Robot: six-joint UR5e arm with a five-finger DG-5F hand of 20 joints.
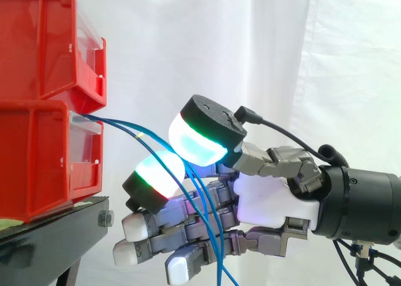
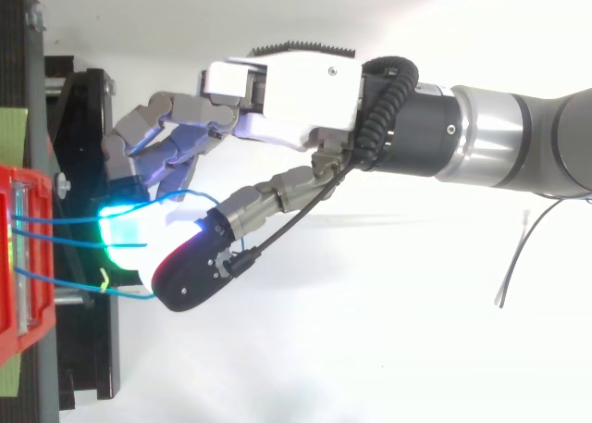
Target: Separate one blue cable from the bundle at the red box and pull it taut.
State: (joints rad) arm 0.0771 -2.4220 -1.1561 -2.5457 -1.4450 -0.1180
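Several thin blue cables (image 1: 119,124) come out of the front of the lower red box (image 1: 37,161) and run right, then hang down through my hand (image 1: 269,201). In the top view the blue cables (image 2: 65,221) leave the red box (image 2: 18,256) side by side. My hand (image 2: 287,99) reaches in from the right, just in front of the box. Its thumb pad (image 1: 197,142) and one fingertip (image 1: 160,172) are pressed close together with a blue cable running between them. The other fingers curl below, with cables hanging across them. One cable carries a small yellow tag (image 2: 104,279).
A second red bin (image 1: 44,42) sits on top of the lower box. Both rest on a black stand (image 1: 50,233) at the left. A white curtain hangs behind, and there is free room to the right below my arm.
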